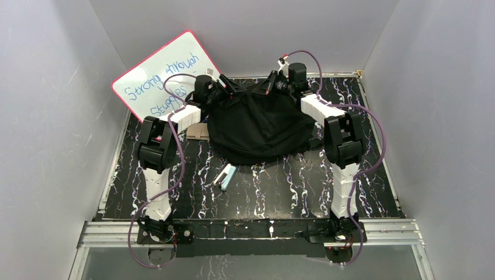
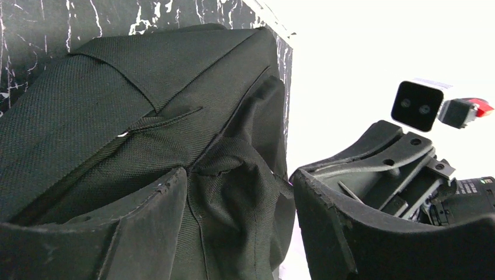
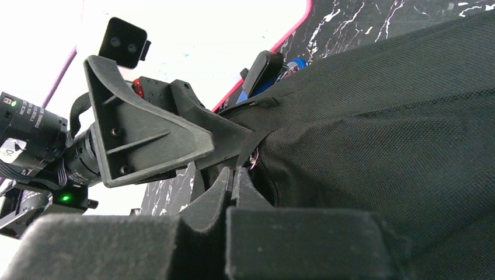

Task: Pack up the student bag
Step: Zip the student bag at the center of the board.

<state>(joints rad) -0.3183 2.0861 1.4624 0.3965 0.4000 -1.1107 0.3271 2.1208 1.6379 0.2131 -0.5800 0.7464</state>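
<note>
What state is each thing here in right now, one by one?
student bag: slumped on the table, its far edge held up between the two arms.
left end effector: open, with bag fabric between its fingers, not clamped.
right end effector: shut on the student bag's edge.
whiteboard: leaning against the back wall, written on.
white-and-teal item: lying on the table, outside the bag.

– Any writing to read?
– Upper left of the top view: blue handwriting on a pink-edged whiteboard (image 1: 153,74). "Strong through", then apparently "Struggles", partly hidden behind the left arm (image 1: 185,114).
– Elsewhere?
– Only a white sticker (image 3: 7,153) and a printed label (image 2: 470,186) at the wrist views' edges, both illegible.
</note>
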